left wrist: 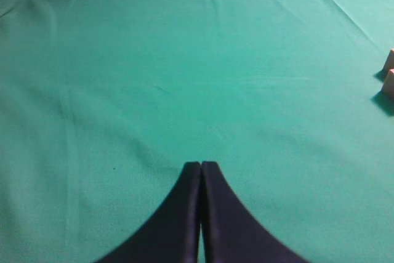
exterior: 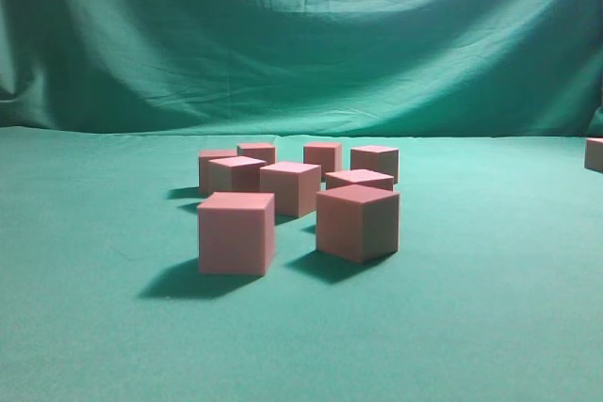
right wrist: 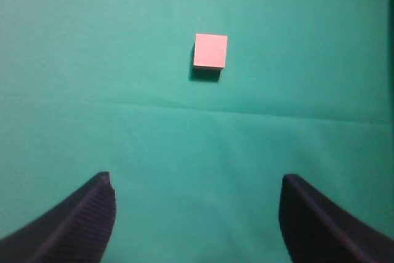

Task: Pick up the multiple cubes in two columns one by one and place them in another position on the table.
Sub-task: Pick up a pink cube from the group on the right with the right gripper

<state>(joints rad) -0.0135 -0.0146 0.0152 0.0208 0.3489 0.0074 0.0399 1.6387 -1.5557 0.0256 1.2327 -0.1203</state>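
Nearest, two cubes front the cluster; left end effector clenched empty, right end effector released.

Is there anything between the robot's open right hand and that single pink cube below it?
Nothing: in the right wrist view only bare green table cloth separates the right hand from the cube.

Draped, creased green cloth backdrop
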